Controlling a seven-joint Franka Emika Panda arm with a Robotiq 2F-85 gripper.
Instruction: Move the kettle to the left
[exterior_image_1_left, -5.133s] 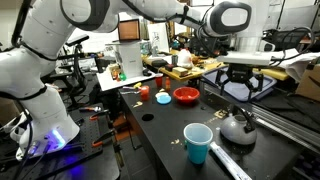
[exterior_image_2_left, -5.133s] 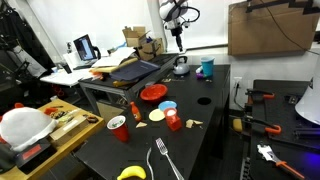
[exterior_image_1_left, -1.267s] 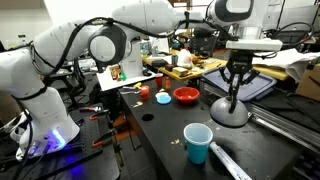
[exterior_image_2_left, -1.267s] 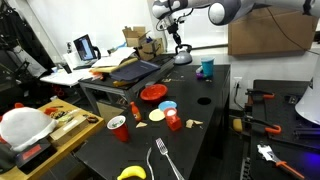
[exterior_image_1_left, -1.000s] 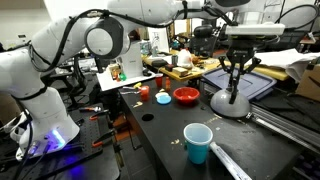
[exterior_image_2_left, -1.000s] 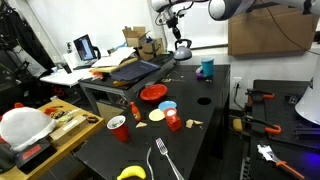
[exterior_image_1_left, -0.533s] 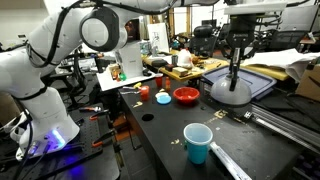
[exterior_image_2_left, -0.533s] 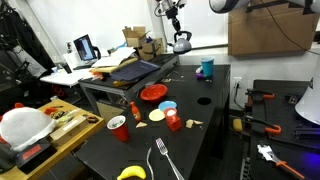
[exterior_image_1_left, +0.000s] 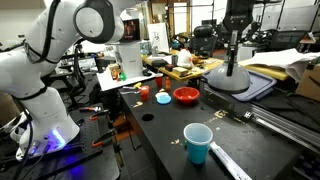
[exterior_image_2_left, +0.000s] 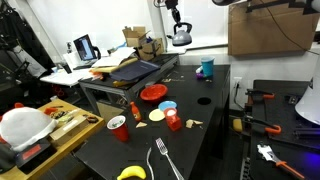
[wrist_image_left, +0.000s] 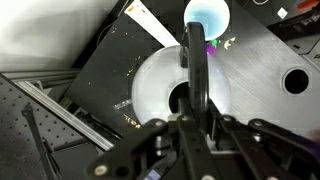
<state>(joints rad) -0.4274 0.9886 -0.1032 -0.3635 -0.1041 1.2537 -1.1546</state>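
One kettle (exterior_image_1_left: 229, 82); handle (wrist_image_left: 197, 60) clamped in end effector (wrist_image_left: 195, 125); hanging above table (exterior_image_1_left: 160, 135)

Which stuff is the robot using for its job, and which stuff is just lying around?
For the job: the kettle, the tool gripping its handle.
Just lying about: the blue cup, the red bowl, the fork, the red cup.

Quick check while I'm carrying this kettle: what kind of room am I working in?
Probably a robotics lab or workshop: a long black workbench, a laptop on a cluttered desk, and red-handled tools on the side bench.
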